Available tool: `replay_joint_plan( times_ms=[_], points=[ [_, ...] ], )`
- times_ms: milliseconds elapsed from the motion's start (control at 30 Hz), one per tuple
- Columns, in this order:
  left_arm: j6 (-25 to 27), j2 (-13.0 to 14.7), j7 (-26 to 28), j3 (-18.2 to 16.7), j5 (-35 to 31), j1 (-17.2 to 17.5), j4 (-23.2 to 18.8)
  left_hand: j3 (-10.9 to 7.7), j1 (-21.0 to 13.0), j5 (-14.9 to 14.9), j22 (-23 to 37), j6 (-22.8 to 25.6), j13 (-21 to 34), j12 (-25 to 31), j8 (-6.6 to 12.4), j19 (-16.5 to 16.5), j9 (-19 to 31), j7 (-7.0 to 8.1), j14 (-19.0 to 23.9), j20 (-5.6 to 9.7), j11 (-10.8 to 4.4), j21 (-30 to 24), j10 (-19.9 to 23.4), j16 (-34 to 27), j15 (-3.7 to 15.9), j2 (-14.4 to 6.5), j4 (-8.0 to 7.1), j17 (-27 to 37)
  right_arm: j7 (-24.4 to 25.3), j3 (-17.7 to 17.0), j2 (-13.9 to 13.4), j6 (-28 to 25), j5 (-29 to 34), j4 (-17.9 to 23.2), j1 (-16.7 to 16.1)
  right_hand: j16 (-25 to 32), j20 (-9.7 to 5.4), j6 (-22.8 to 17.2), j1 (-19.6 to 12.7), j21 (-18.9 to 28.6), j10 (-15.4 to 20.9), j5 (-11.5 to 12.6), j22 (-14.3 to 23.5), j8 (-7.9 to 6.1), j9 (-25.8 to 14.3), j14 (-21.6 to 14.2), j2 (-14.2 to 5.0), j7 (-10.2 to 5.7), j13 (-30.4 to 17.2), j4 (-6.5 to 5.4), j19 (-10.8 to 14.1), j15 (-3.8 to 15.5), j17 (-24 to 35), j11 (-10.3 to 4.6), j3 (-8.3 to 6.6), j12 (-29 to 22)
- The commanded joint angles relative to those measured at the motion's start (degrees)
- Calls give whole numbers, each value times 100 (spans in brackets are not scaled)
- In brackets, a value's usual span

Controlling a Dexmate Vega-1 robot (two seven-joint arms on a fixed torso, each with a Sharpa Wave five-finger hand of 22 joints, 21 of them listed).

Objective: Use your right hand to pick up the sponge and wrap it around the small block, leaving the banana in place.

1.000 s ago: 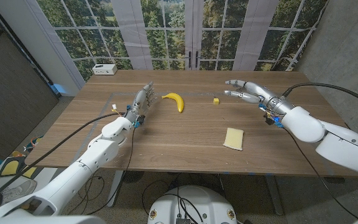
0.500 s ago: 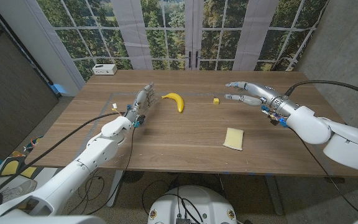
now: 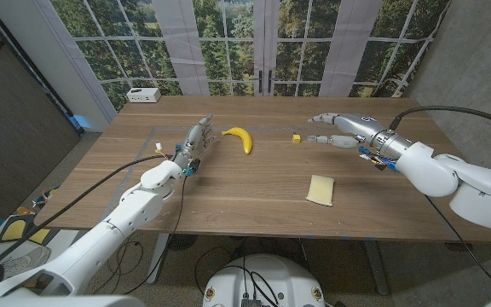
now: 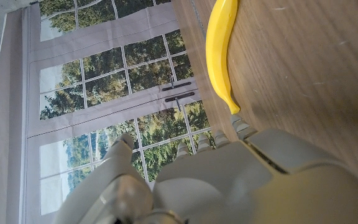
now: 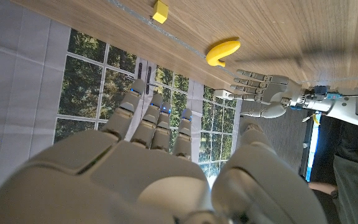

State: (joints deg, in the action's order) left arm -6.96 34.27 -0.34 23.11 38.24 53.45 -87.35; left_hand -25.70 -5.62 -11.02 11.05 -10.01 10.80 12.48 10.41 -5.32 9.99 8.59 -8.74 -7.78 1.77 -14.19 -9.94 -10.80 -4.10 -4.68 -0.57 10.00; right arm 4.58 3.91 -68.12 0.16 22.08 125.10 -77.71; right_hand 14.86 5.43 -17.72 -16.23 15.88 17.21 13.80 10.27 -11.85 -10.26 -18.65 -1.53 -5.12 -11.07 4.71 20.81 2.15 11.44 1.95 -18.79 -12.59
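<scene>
A pale yellow sponge [image 3: 320,189] lies flat on the table near the front edge, right of centre. The small yellow block [image 3: 297,138] [image 5: 160,10] sits farther back, and the banana [image 3: 239,138] [image 4: 220,53] [image 5: 223,51] lies to its left. My right hand [image 3: 339,130] [image 5: 148,168] hovers open above the table to the right of the block, fingers spread and pointing left, well behind the sponge. My left hand [image 3: 193,141] [image 4: 229,180] [image 5: 263,93] stands open on its edge just left of the banana, holding nothing.
A white box [image 3: 144,95] sits at the table's [image 3: 245,205] far left corner. Tall windows stand behind the table. Black cables trail from both arms.
My right hand has turned, its fingertips moving slightly toward the front of the table, its arm swinging outward. The left hand, sponge, block and banana have not moved.
</scene>
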Motion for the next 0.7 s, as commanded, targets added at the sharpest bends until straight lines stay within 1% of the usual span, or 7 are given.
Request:
replay_joint_plan(
  times_ms=[33,233,267,300,400,500,700],
  points=[
    [28,-25,-9,45,-34,-56,41,10,46,-35,24,-567,20,3,6,20,11,21,4,-24,56,7,-150,3,-13,12,-4,22,-309,-273,-78,-212,681,223,-318,-27,-5,-12,-103,-6,38,62,15,8,-26,-19,11,-54,-10,55,76,96,-7,-62,-29,8],
    [83,11,-83,72,-39,-101,41,14,53,-36,24,-577,22,-2,5,19,11,30,14,-52,24,13,-147,4,-8,12,-5,22,-478,-331,-30,-242,858,249,-448,-37,-11,-22,-170,-7,52,81,17,12,-27,-31,-2,-60,-12,101,105,116,-12,-51,-60,14],
    [92,-6,-60,60,-12,-90,34,16,54,-36,24,-574,22,-1,7,23,11,31,19,-53,58,13,-139,3,-11,13,-4,22,-509,-330,-20,-264,893,258,-461,-43,-14,-8,-196,-10,30,88,17,21,-27,-33,-1,-68,-12,121,111,120,-14,-83,-71,28],
    [74,-17,-72,56,-1,-90,50,17,56,-36,24,-578,22,-8,7,21,11,30,15,-52,11,16,-152,6,-8,14,-4,23,-540,-323,-12,-279,922,261,-467,-45,-16,1,-208,-13,25,92,18,26,-27,-37,1,-76,-13,131,112,118,-15,-105,-75,32],
    [87,0,-84,52,4,-90,44,19,59,-37,25,-584,23,-10,6,28,11,31,17,-53,16,16,-152,7,-10,14,-4,23,-639,-299,18,-355,1000,285,-480,-65,-10,59,-243,-22,-21,103,19,54,-28,-18,17,-108,-14,164,114,140,-16,-130,-85,58],
    [87,-23,-171,18,125,-83,78,21,61,-37,25,-585,23,-13,7,31,11,33,19,-55,26,17,-154,8,-4,14,-4,23,-705,-286,47,-407,1056,303,-513,-90,-145,102,-293,-19,-34,120,21,73,-30,1,27,-129,-17,206,162,130,-16,-113,-104,73],
    [59,-4,-202,0,141,-63,80,23,65,-38,25,-583,24,-8,9,41,11,28,27,-55,41,18,-131,7,-13,12,-4,23,-786,-246,109,-563,1210,355,-613,-92,-127,105,-324,-24,-50,130,23,74,-32,-13,0,-130,-19,220,175,140,-12,-135,-127,84]
  ],
)
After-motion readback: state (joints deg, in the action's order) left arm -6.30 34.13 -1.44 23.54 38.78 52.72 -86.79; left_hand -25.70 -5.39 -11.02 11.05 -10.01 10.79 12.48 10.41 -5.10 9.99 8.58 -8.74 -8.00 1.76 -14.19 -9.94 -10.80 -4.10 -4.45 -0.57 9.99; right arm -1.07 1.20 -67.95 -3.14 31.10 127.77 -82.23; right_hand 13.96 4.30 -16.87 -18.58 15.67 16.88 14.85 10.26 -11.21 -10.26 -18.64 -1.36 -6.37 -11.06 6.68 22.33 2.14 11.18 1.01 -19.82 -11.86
